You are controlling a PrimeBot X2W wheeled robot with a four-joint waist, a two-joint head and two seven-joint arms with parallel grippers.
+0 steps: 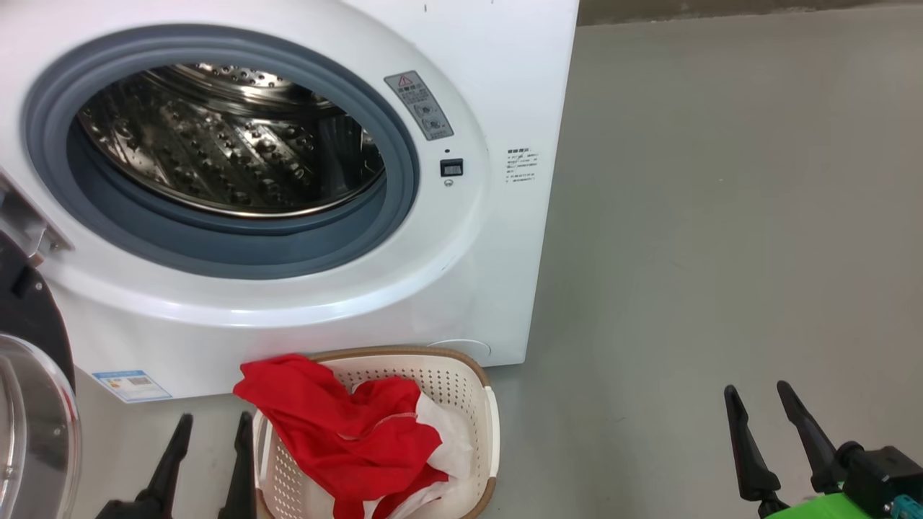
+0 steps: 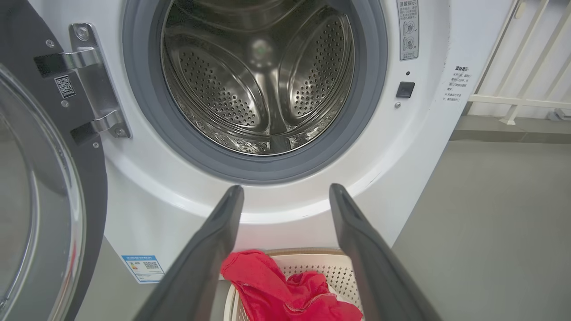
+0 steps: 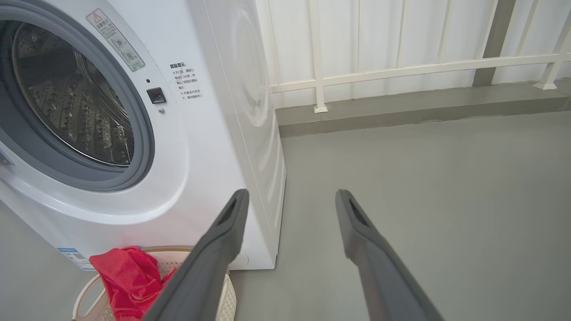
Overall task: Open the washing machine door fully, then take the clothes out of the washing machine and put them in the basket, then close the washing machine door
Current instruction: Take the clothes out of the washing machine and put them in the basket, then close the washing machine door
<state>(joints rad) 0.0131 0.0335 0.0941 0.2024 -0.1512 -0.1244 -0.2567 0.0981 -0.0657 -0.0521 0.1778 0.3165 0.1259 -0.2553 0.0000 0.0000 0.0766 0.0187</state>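
Note:
The white washing machine (image 1: 461,274) stands with its door (image 1: 32,404) swung open to the left; the steel drum (image 1: 231,137) looks bare inside. On the floor before it sits the cream basket (image 1: 461,382), and the red and white clothes (image 1: 346,432) lie in it, one red fold draped over its left rim. My left gripper (image 1: 213,425) is open just left of the basket, nothing between its fingers. My right gripper (image 1: 757,396) is open over bare floor far to the right. The left wrist view looks into the drum (image 2: 263,76) over the clothes (image 2: 285,290).
Grey floor (image 1: 721,216) stretches to the right of the machine. A white railing (image 3: 401,67) runs along a low kerb behind it. The open door (image 2: 40,200) and its hinge (image 2: 93,76) stand close on my left side.

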